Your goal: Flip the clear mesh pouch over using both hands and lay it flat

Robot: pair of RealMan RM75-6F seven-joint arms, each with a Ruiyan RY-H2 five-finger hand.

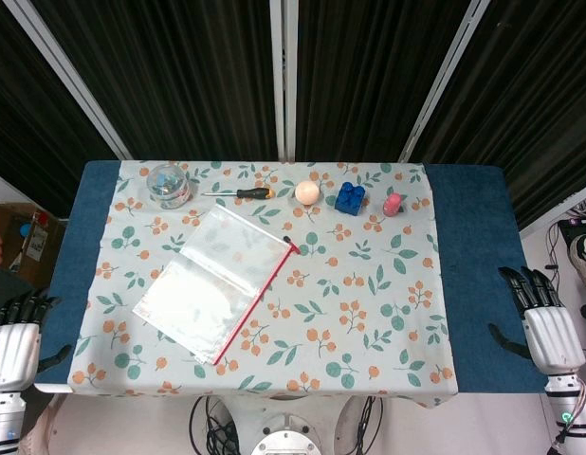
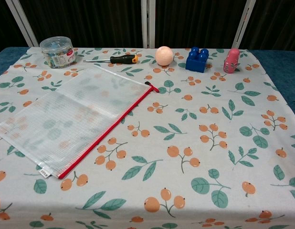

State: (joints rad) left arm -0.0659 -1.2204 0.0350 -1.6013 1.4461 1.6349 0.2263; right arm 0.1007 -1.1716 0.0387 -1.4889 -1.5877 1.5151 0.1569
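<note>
Left hand cut off by head view's left and bottom edges; right hand clipped at wrist by bottom edge. Neither visible in chest view. Jar contents too small to identify.

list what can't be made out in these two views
- Left robot hand: head view's left edge crops it; chest view omits it.
- Right robot hand: absent from chest view.
- Clear mesh pouch: underside hidden against the tablecloth.
- Round tub: contents and label too small.

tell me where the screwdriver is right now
The screwdriver lies at the table's far edge, left of centre in the head view, between the clear round tub and the peach ball.
</note>
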